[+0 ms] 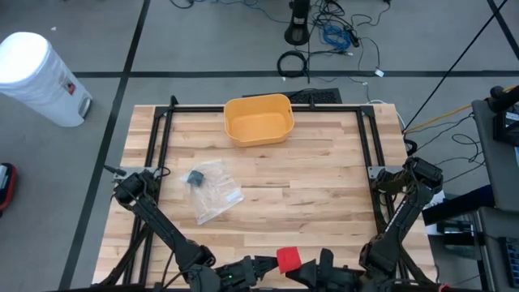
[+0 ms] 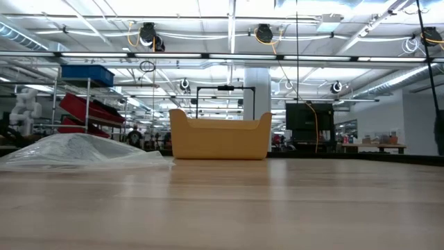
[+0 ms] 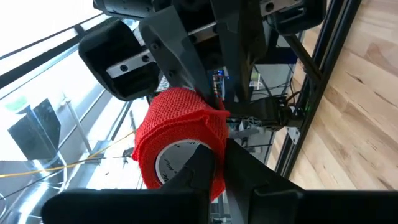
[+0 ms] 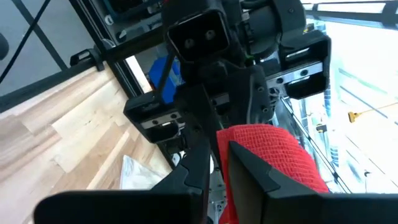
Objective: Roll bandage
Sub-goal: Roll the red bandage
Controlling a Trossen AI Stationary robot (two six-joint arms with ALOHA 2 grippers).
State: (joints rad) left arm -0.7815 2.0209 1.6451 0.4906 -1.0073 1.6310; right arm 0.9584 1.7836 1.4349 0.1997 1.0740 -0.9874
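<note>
Bright, even light falls from long ceiling lamps point(image 2: 229, 10) at the top of the low view. The pale wooden worktop point(image 1: 324, 195) shows only soft shadows. In the low view its near part looks blurry.

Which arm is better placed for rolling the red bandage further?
Probably neither alone: left gripper and right gripper both pinch the red bandage roll at the table's near edge.
</note>
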